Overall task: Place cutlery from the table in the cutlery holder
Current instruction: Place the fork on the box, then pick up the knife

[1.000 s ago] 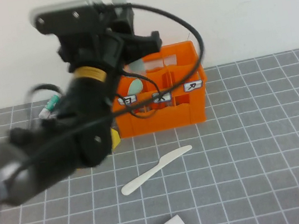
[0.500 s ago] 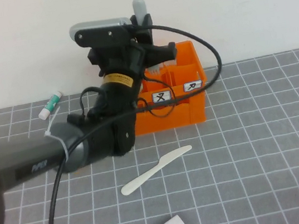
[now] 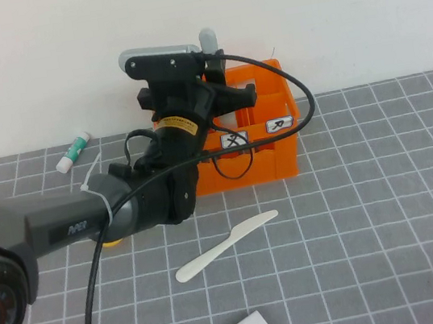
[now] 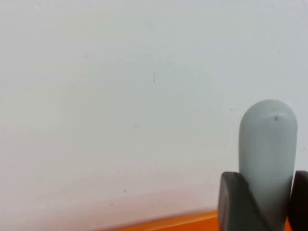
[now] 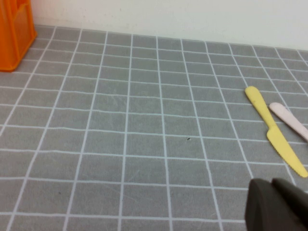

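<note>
In front of the orange cutlery holder (image 3: 255, 144), the cream-white knife (image 3: 226, 246) lies flat on the table (image 3: 387, 210); it looks light, stiff and slick, best pinched at mid-handle. Over the holder, the left gripper (image 4: 262, 202) holds the grey fork (image 4: 267, 149) upright by its handle, jaws part-open around it. The right gripper (image 5: 276, 204), shut and empty, hovers well clear of the holder

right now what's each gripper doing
left gripper: over the orange crate, fingers part-open around the grey fork
right gripper: low over the table, shut, holding nothing
</note>
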You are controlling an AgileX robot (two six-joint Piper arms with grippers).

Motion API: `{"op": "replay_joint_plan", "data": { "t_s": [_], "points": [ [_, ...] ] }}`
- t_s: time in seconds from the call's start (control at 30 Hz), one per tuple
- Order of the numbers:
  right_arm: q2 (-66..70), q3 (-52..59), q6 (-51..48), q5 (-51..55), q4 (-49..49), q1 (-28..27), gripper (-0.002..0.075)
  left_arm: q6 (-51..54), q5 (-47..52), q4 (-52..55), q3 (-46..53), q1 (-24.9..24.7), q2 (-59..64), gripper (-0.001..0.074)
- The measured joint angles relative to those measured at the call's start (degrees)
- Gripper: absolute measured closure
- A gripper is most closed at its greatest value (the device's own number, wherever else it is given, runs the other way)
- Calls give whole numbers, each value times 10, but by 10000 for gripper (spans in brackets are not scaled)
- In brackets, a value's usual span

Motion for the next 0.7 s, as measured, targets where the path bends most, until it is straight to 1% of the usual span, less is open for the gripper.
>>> {"op": "replay_joint_plan", "data": {
  "t_s": [0.13,0.27,0.37,0.4,0.47,0.53,0.6,0.63,0.7],
  "points": [
    [0,0,0,0,0,0,729,0,8,7,0,10,-3,417],
    [0,0,0,0,0,0,729,7,41,-24,0,25,-39,381],
    [0,0,0,0,0,0,729,41,86,-54,0,38,-93,383],
    [0,0,0,0,0,0,729,63,114,-62,0,43,-119,400],
    [0,0,0,0,0,0,729,113,179,-68,0,50,-176,472],
    [0,0,0,0,0,0,729,159,260,-68,0,54,-230,595],
    [0,0,0,0,0,0,729,189,329,-68,0,54,-272,670],
    [0,0,0,0,0,0,729,200,361,-68,1,54,-295,693],
    [0,0,0,0,0,0,729,214,400,-68,18,54,-335,715]
  ]
}}
